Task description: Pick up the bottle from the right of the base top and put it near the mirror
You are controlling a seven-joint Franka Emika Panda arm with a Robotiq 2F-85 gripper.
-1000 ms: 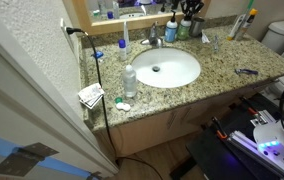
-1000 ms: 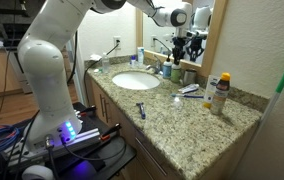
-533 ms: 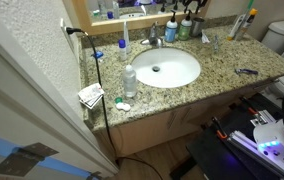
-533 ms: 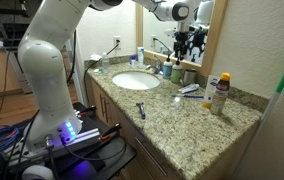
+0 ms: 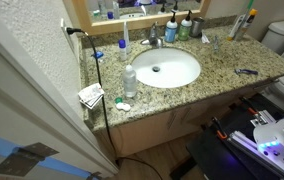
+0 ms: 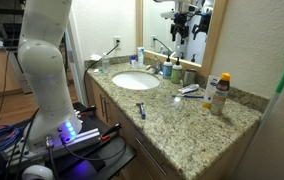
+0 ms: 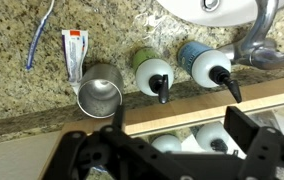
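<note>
The light-green bottle with a dark pump top stands upright on the speckled granite base top, close to the mirror's wooden frame. In an exterior view the bottle is beside the blue dispenser bottle. My gripper hangs open above and just mirror-side of the bottle, with nothing between its fingers. In an exterior view the gripper is raised in front of the mirror. The bottles' reflections show under the frame in the wrist view.
The blue dispenser bottle and a metal cup flank the green bottle. A toothpaste tube lies nearby. The faucet and white sink are close. A clear water bottle and a razor sit further off.
The gripper opened and let go of the green bottle, then rose straight up away from it. The bottle stays standing by the mirror frame.
</note>
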